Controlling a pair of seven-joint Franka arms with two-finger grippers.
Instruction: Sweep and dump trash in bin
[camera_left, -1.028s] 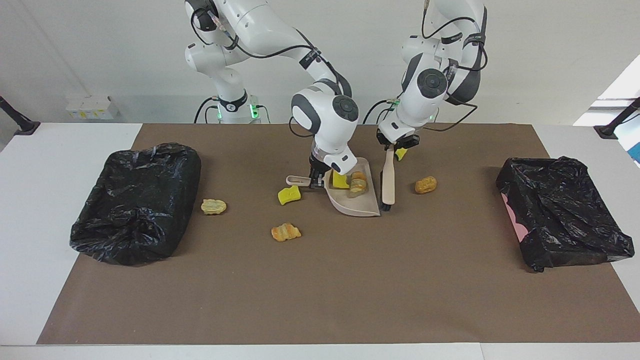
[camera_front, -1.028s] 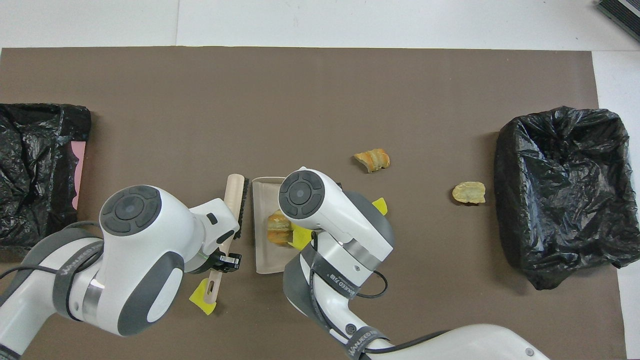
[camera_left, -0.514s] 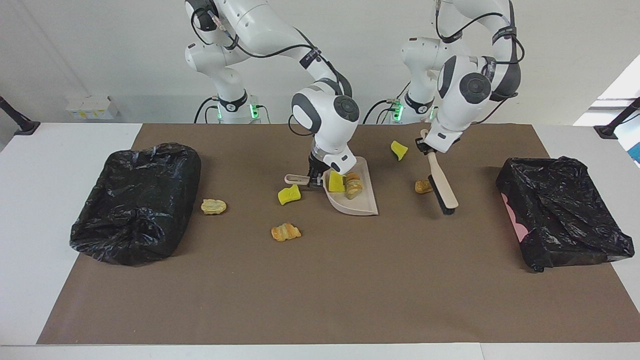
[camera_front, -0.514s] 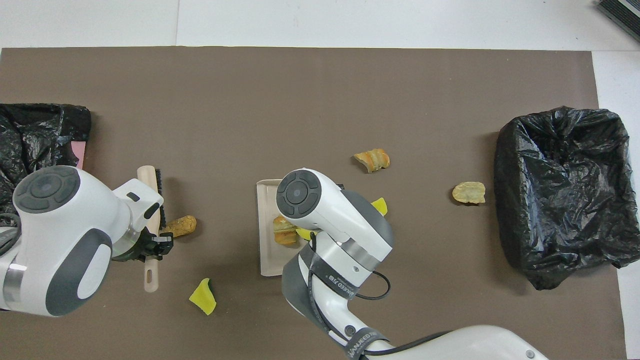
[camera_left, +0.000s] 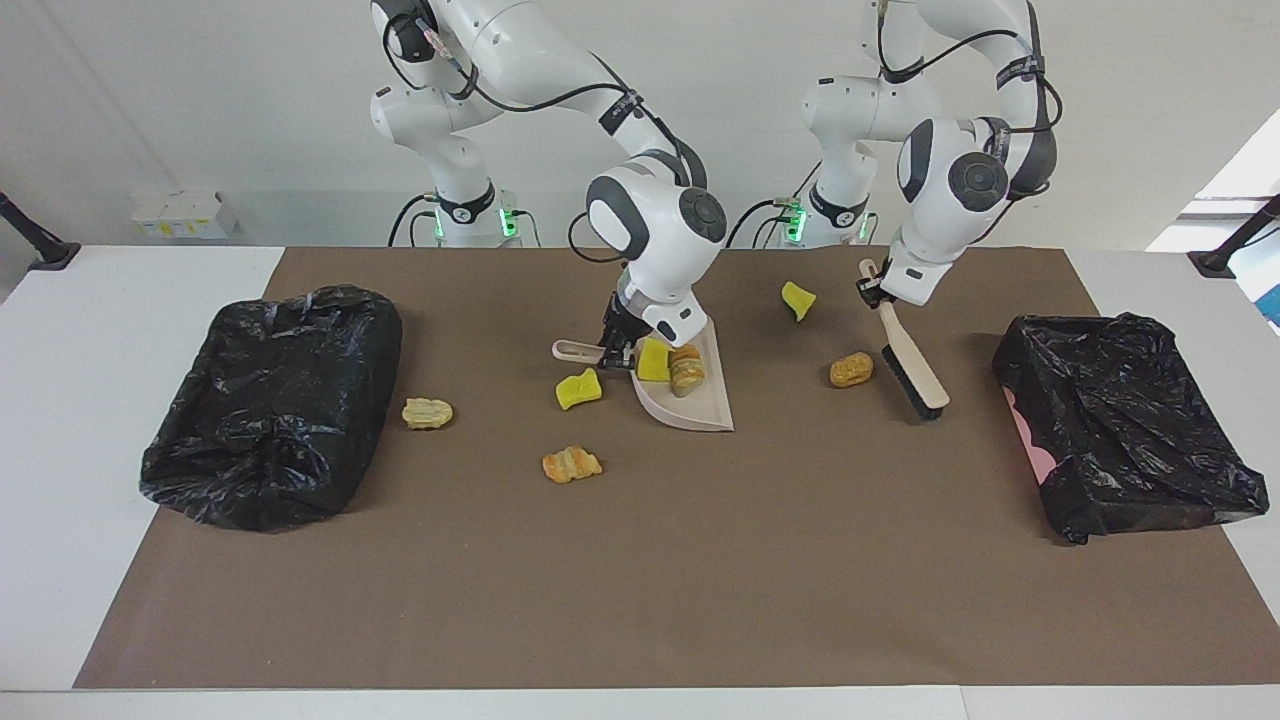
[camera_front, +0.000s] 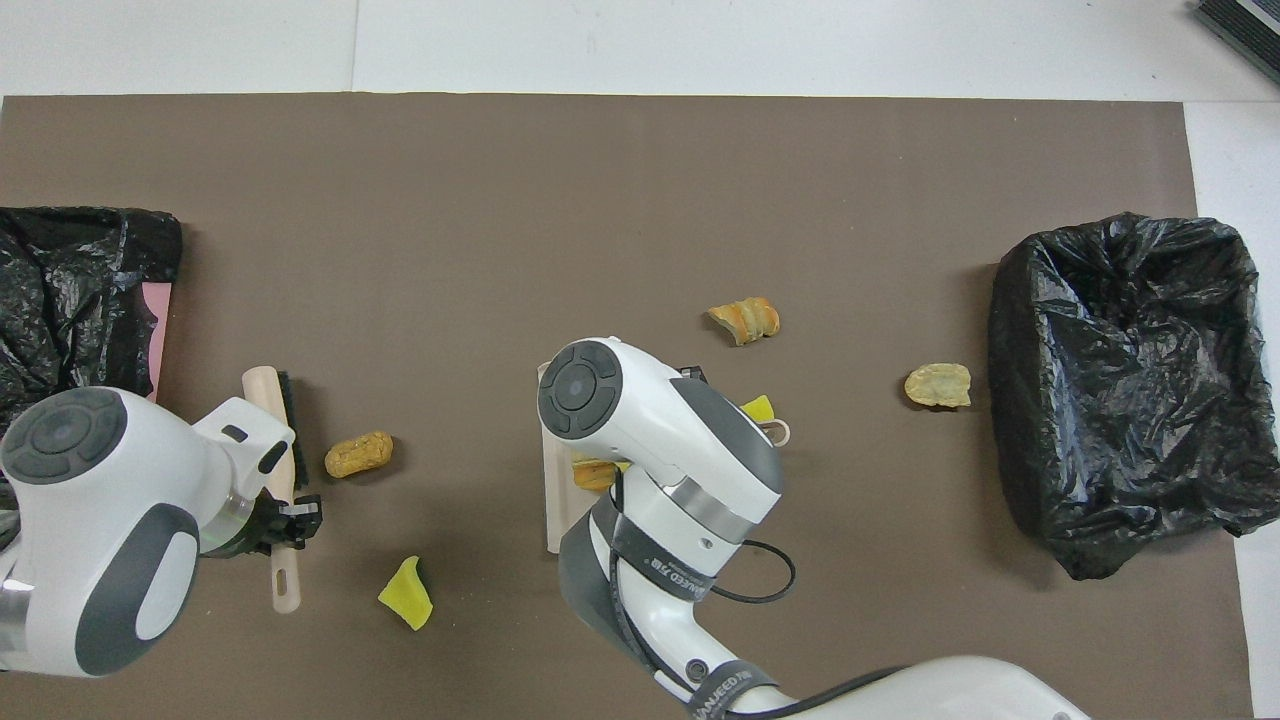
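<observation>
Now the brush (camera_left: 912, 373) has swung away from the dustpan (camera_left: 690, 398).
Left gripper (camera_left: 872, 290), clamped on the brush, has carried it past the brown lump (camera_left: 851, 369) toward its own bin (camera_left: 1120, 430); right gripper (camera_left: 617, 345), clenched on the dustpan handle, has tilted it with two scraps (camera_left: 672, 365) aboard. Five scraps remain loose on the mat.

Glossy crinkled plastic bin liner (camera_left: 270, 400), matt, perhaps paper mat (camera_left: 640, 580)

Robotics lab, bare white wall (camera_left: 200, 100), white table (camera_left: 100, 400) under brown mat (camera_left: 640, 560), two bench-mounted robot arms (camera_left: 480, 60)
</observation>
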